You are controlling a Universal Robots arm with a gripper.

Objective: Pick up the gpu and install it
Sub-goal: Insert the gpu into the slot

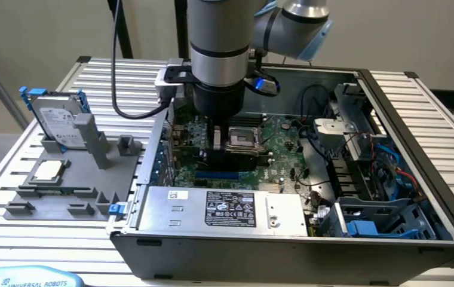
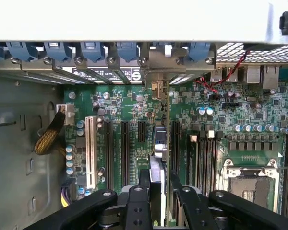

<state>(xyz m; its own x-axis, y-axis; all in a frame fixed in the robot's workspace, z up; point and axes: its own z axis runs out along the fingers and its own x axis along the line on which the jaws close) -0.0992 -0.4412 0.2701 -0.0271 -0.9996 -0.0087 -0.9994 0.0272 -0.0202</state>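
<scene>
The arm (image 1: 219,54) stands vertical, wrist pointing down, gripper (image 2: 156,184) clamped edge-on around a card.

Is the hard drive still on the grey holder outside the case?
Yes. In the exterior view the hard drive with blue rails stands propped on the grey holder at that view's left, outside the computer case.

gpu (image 2: 158,158), thin card on edge, upright over motherboard slots

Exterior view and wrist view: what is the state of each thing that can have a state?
gpu: held edge-on by the gripper, above the motherboard slots.
computer case: side open.
CPU socket: empty.
hard drive: upright in the grey holder.
CPU chip: flat on the holder.
</scene>
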